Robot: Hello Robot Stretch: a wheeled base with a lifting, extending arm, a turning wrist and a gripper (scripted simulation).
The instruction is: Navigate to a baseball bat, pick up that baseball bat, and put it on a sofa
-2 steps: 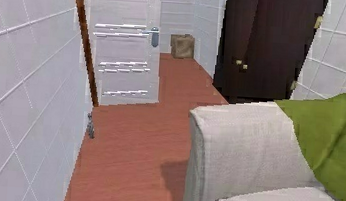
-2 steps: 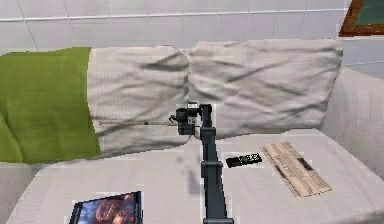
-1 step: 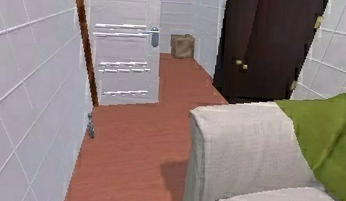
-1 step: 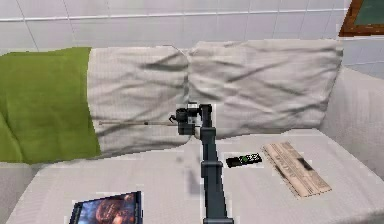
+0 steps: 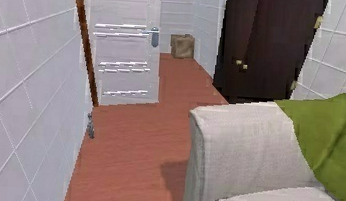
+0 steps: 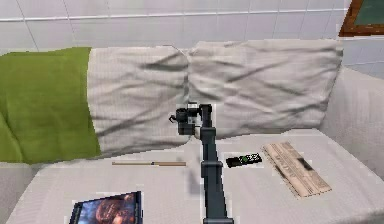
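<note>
A long, thin tan stick (image 6: 150, 162) is lying flat on the seat of the sofa (image 6: 60, 185), just to the left of the arm (image 6: 212, 175) in the arm side view. It is too slim to say for sure that it is the baseball bat. Two pale back cushions (image 6: 265, 85) are leaning along the sofa's back, and a green blanket (image 6: 40, 100) is draping over its left end. A black remote (image 6: 243, 160) and a folded newspaper (image 6: 295, 170) are lying on the seat right of the arm. A book (image 6: 108, 211) is being cut off by the bottom edge.

In the forward view, a small brown box (image 5: 182, 46) is sitting on the floor at the far end of the hallway; what is inside it is not visible. A white door (image 5: 122, 45) and a dark door (image 5: 270, 44) are flanking it.

The gripper (image 6: 183, 120) is hanging in front of the cushions, above the stick. With the cushions behind it, I cannot tell whether it is holding anything or touching them.
</note>
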